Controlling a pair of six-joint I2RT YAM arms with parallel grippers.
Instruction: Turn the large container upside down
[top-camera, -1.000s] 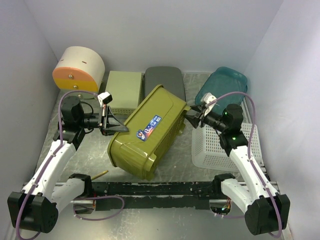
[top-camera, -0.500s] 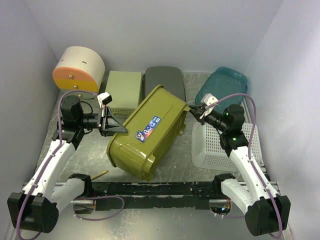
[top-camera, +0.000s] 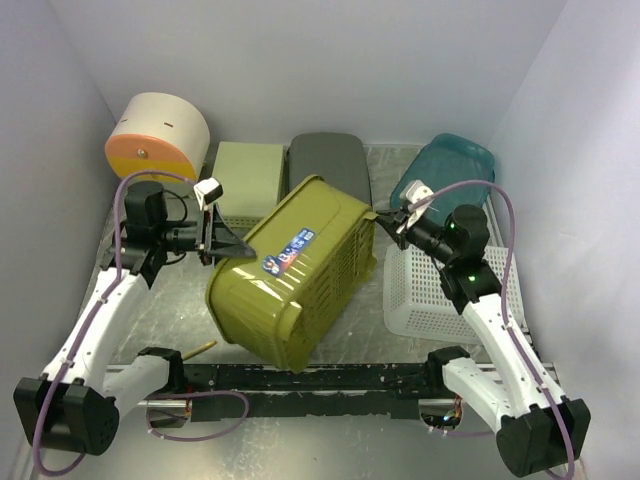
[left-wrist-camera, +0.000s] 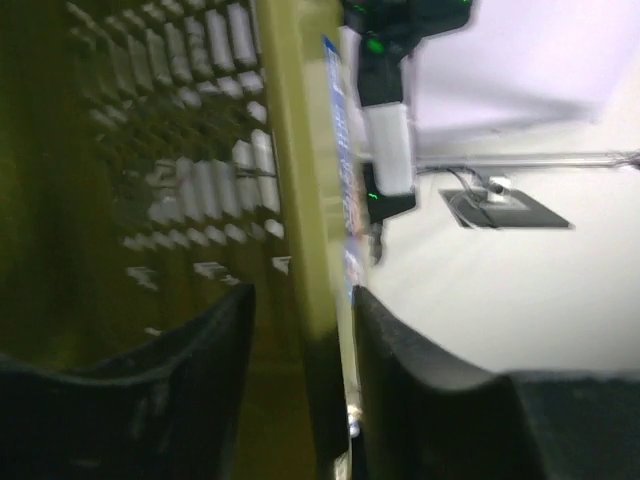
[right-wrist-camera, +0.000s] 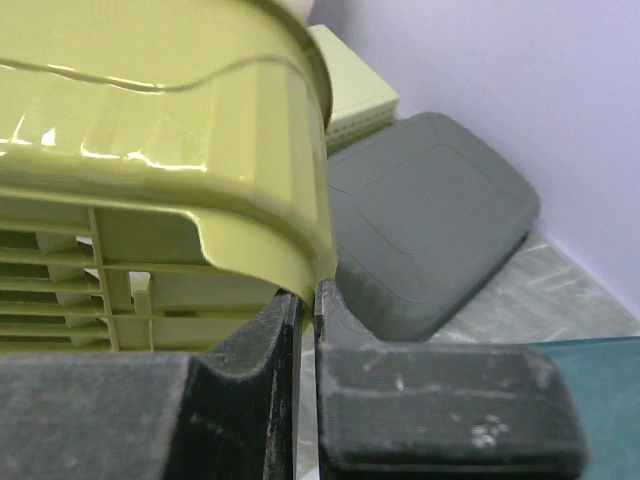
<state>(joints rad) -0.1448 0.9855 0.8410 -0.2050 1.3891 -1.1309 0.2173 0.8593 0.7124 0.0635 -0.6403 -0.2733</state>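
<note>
The large container (top-camera: 300, 270), an olive-green slatted bin with a blue label, lies tipped on its side mid-table, its mouth toward the far left. My left gripper (top-camera: 232, 250) is at its left rim. In the left wrist view the fingers (left-wrist-camera: 215, 340) stand apart astride the container's wall (left-wrist-camera: 300, 200), with a gap showing on the inner side, so this gripper (left-wrist-camera: 300, 330) is open. My right gripper (top-camera: 385, 222) is at the far right corner. In the right wrist view it (right-wrist-camera: 308, 295) is shut on the thin edge of the container's bottom (right-wrist-camera: 250, 190).
A round cream-and-orange drum (top-camera: 157, 135), a pale green box (top-camera: 247, 180) and a grey lid (top-camera: 330, 165) line the back wall. A teal tray (top-camera: 445, 170) and a white basket (top-camera: 440, 295) sit on the right. A small stick (top-camera: 200, 347) lies near the front.
The right gripper closed onto the container's bottom edge. The left gripper's fingers have parted from their grip on the left rim. The container shifted slightly to the left and toward the front.
</note>
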